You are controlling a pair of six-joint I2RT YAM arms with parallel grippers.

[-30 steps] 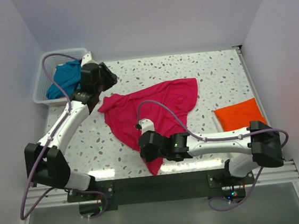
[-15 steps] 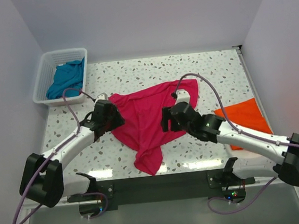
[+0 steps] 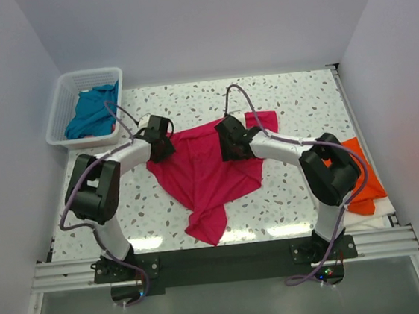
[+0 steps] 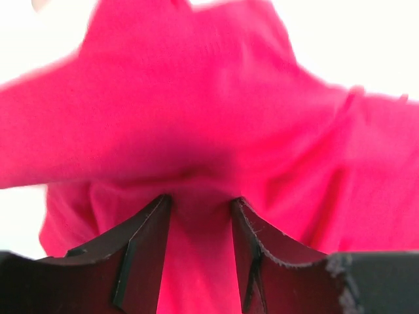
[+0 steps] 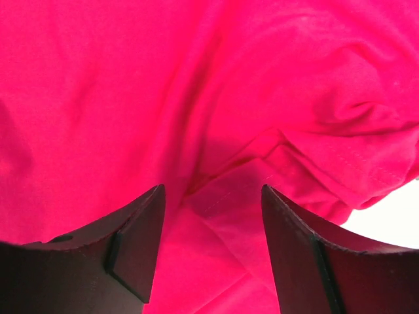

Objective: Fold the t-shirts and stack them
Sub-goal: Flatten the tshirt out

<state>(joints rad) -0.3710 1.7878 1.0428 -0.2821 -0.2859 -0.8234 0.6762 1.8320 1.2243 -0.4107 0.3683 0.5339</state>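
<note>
Now the pink shirt (image 3: 207, 174) lies crumpled at the middle of the table (image 3: 300, 95). The right gripper (image 5: 211, 191) has its jaws released above the cloth. The left gripper (image 4: 200, 204) straddles a bunched fold, but blur hides whether its jaws clench it.

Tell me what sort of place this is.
Probably a robot lab cell for laundry-folding trials: a speckled table boxed in by plain white walls, robot arms bolted to a rail at its near edge, a crimson t-shirt spread on it, a teal t-shirt in a white basket.
</note>
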